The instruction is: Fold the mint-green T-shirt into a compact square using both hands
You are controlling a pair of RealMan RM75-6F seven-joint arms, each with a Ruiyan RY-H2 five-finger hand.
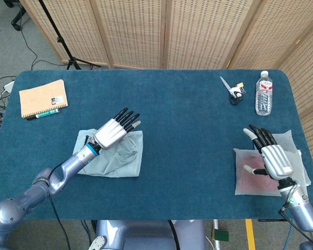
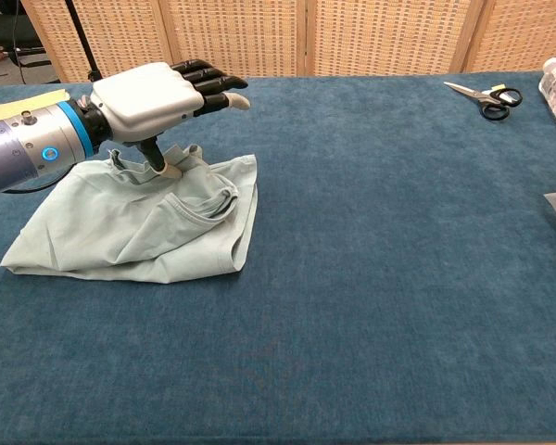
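Fingers (image 2: pixel 208 85) of your left robot hand (image 2: pixel 157 97) stretch straight forward and apart above the crumpled mint-green T-shirt (image 2: pixel 139 222), while the thumb points down and its tip touches a raised fold near the collar; you grasp nothing with it. In the head view the same left robot hand (image 1: pixel 113 131) hovers over the shirt's far edge. The T-shirt (image 1: pixel 115 156) lies bunched on the left part of the dark blue desk (image 1: pixel 182 120), wrinkled, with the neckline showing on top and the hem toward the near side. Your right robot hand (image 1: pixel 268 153) hangs spread and released over a pale translucent bag with something pinkish inside (image 1: pixel 250 174); what the bag contains is hard to make out. The chest view cuts off that bag and does not show the right robot hand.
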